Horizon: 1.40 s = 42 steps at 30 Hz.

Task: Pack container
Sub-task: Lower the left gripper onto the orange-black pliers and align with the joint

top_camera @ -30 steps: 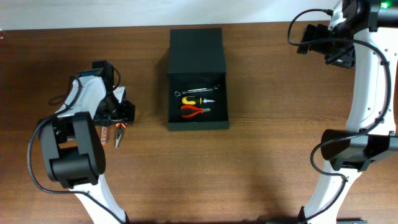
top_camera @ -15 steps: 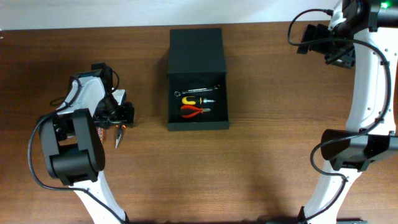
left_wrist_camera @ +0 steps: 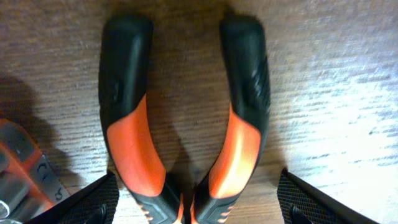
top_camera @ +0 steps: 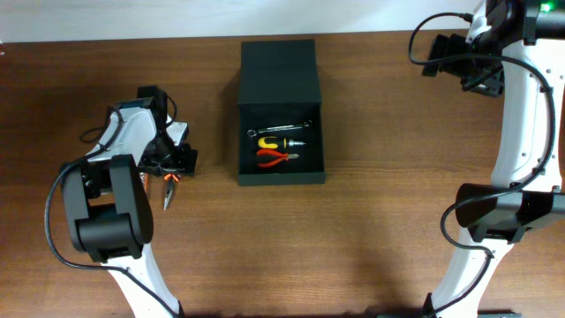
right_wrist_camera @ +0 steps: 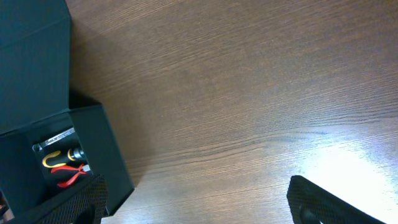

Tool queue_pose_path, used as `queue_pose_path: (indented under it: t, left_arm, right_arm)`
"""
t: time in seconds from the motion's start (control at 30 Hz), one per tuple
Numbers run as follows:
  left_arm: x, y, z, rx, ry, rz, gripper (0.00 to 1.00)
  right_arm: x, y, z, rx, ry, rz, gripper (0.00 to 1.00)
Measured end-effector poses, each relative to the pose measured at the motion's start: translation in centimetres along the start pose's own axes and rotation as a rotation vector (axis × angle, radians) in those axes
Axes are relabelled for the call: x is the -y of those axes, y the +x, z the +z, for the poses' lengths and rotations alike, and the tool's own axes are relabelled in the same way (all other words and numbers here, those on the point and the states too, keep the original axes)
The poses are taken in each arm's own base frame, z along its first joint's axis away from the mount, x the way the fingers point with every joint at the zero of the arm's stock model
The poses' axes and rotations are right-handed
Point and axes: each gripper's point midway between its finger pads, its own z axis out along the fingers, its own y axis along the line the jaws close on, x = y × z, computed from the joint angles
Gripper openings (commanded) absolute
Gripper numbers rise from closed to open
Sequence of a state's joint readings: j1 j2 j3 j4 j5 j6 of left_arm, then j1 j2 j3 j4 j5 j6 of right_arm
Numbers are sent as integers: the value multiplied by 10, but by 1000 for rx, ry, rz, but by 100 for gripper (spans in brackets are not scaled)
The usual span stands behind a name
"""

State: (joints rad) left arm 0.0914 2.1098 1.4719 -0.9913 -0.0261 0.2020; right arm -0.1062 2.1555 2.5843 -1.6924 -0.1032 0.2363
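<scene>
The container (top_camera: 281, 172) is a dark box on the table's middle, its flap lid (top_camera: 278, 66) laid open toward the back. Inside lie a silver wrench (top_camera: 282, 130), a yellow-handled tool (top_camera: 279, 142) and red pliers (top_camera: 276, 158). Orange-and-black pliers (top_camera: 167, 193) lie on the table to its left. My left gripper (top_camera: 173, 164) hangs low over them, open. In the left wrist view the pliers' handles (left_wrist_camera: 127, 143) lie between the fingers (left_wrist_camera: 93, 202), untouched. My right gripper (top_camera: 455, 62) is open and empty, held high at the back right. Its wrist view shows the container (right_wrist_camera: 93, 149) at the left.
An orange-and-grey tool (left_wrist_camera: 25, 168) lies beside the pliers on their left, mostly hidden under my left arm in the overhead view. The right arm's base (top_camera: 503, 212) stands at the front edge, right of the middle. Bare wood lies in front of the container.
My left wrist has shifted a little to the right above the pliers. The pliers, the container and the right arm have not moved.
</scene>
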Motion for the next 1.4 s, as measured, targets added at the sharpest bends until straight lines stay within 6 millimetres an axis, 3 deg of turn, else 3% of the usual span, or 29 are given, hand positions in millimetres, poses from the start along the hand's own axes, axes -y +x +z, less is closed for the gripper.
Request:
queue_pose_path:
  t: [0.13, 0.37, 0.8, 0.87, 1.0, 1.2, 1.4]
  left_arm:
    - [1, -2, 0, 9, 3, -32, 84]
    - [1, -5, -1, 20, 5, -42, 69]
    - [1, -5, -1, 22, 6, 79, 64]
    - [1, -6, -1, 22, 5, 93, 56]
    - [1, -6, -1, 23, 6, 114, 51]
    - [2, -6, -1, 24, 13, 125, 34]
    - [2, -6, -1, 24, 13, 125, 27]
  right_arm:
    - [0, 0, 0, 0, 0, 0, 92]
    - [0, 0, 0, 0, 0, -1, 92]
    - [0, 0, 0, 0, 0, -1, 92]
    - [0, 0, 0, 0, 0, -1, 92]
    - [0, 0, 0, 0, 0, 0, 92]
    - [0, 0, 0, 0, 0, -1, 92]
    - [0, 0, 0, 0, 0, -1, 92]
